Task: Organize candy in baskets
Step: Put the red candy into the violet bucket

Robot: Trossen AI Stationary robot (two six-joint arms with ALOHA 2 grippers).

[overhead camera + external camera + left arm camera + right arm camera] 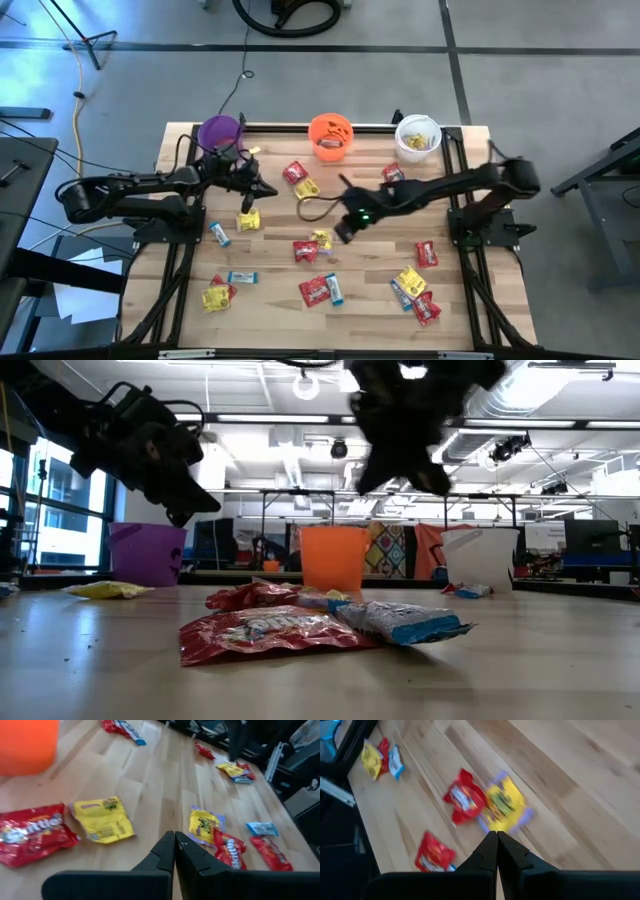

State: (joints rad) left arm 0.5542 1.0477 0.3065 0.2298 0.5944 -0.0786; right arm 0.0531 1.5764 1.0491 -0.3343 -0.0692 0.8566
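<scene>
Three baskets stand along the table's far edge: purple (pixel 220 133), orange (pixel 331 136) and white (pixel 418 138). Several candy packets in red, yellow and blue-and-white lie scattered on the wooden table, among them a red and yellow pair (pixel 312 245) in the middle. My right gripper (pixel 340 234) hovers shut just right of that pair. Its wrist view shows the yellow packet (pixel 505 807) and red packet (pixel 465 800) beyond its fingertips (pixel 496 836). My left gripper (pixel 266 189) is shut and empty in front of the purple basket, near a yellow packet (pixel 102 819) and a red one (pixel 31 832).
More candy lies near the front edge: a red and blue pair (pixel 322 290), a yellow and red pile (pixel 217 296), and a cluster at the right (pixel 415 290). A thin dark cord loop (pixel 315 208) hangs from my right arm. Black frame rails (pixel 455 170) run along the table's sides.
</scene>
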